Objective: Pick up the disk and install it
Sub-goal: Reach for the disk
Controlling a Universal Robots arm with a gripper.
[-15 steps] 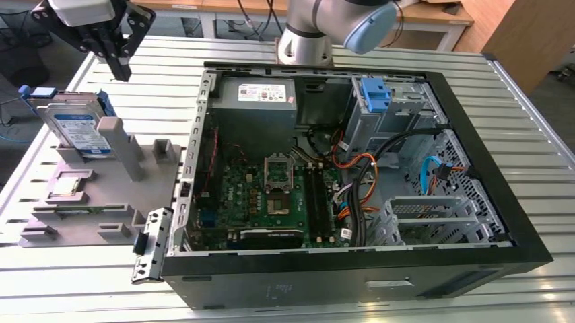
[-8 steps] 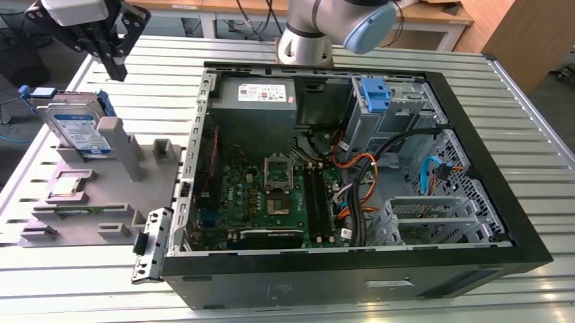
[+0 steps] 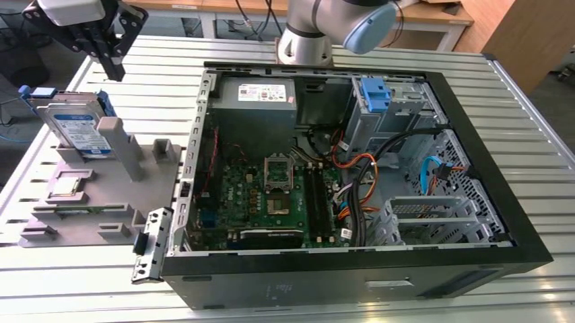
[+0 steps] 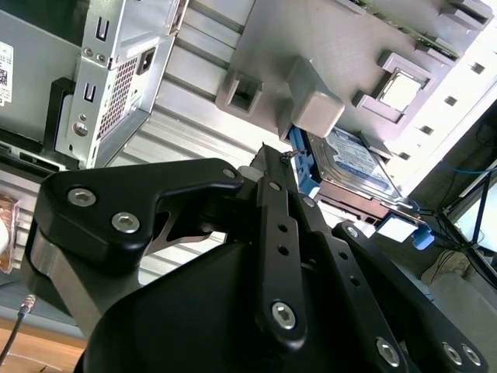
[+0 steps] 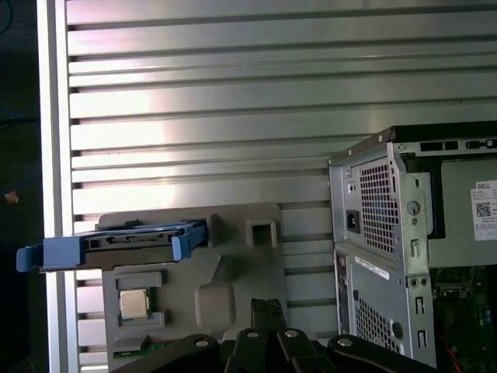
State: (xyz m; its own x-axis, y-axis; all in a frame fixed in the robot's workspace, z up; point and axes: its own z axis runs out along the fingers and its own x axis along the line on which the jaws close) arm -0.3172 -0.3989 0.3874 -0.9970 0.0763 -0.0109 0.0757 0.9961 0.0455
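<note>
Here, the disk (image 3: 79, 129) stands on edge in a slot of the grey fixture (image 3: 126, 176), its white label with the blue band facing outward and blue rails along its edges. The fixture lies on the slatted metal desk (image 3: 530, 121) at the exterior view's left, just beside the open computer case (image 3: 530, 250). In the first wrist view the disk (image 5: 132, 241) is seen edge-on, its blue rails sticking out past the fixture (image 5: 233, 256). A small square chip (image 3: 70, 183) sits in a recess of the fixture near the disk's foot. The black fingers (image 3: 115, 71) hang above the disk, near it but clear of it. In both wrist views they (image 5: 268, 307) (image 4: 272, 155) press together at the tips, and they grip nothing. Inside the case, a blue caddy (image 3: 376, 94) sits in the upper bay beside the grey power supply (image 3: 256, 94).
</note>
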